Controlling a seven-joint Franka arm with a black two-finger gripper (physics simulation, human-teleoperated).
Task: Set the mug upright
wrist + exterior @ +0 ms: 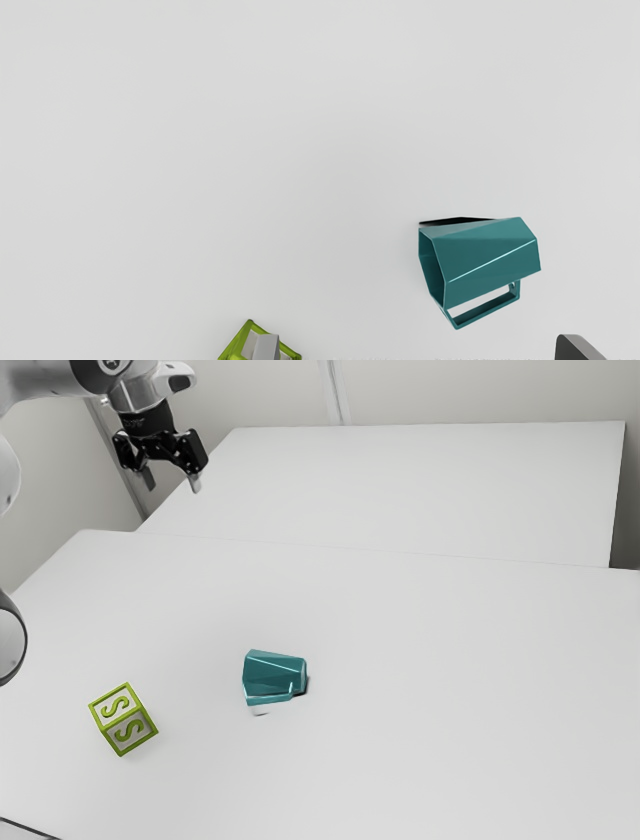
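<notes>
The claw (172, 482) hangs with its fingers spread wide, nothing between them touched. Below is the smooth white table (420, 660), its far edge well apart from the mug (274, 675), and a generous gap separates mug and block (123, 718) (green-edged, cubic, lettered). The mug is glossy teal, faceted, lying on its side, with an angular loop handle (485, 310). It sits on the table, lower than the claw and near the exterior view's middle.

A plain white bench (450, 740) sits in soft, even light, with another flat white surface (430, 490) beyond it and a pale grey wall (480, 390) behind
</notes>
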